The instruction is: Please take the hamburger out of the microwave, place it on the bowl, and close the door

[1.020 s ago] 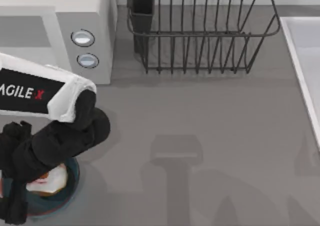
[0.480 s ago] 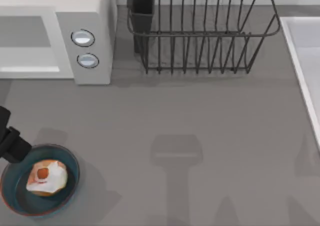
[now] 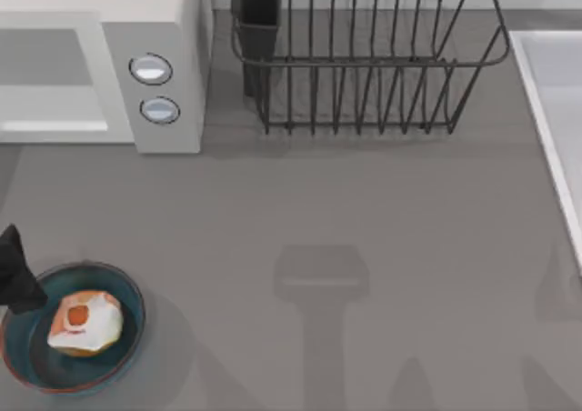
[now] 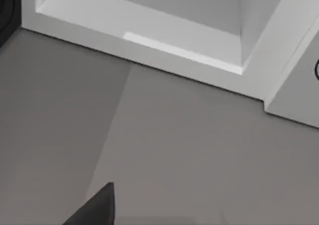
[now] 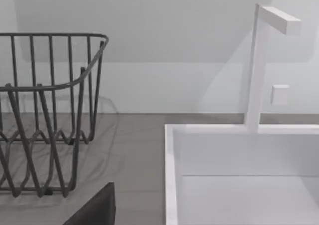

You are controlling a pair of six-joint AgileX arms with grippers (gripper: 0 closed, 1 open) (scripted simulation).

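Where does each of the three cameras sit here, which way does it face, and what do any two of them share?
Top view: above the table, looking down on the microwave, the dish rack and the hamburger in the bowl; the left hand pokes in at the left edge.
Left wrist view: low, facing the microwave's open cavity; one dark fingertip shows.
Right wrist view: low, facing the rack and a white sink; one dark fingertip shows.
Shared: top and left wrist both show the microwave; top and right wrist both show the rack.

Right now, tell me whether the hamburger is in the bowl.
In: the hamburger sits inside the bowl, ringed by its blue interior, in the top view.
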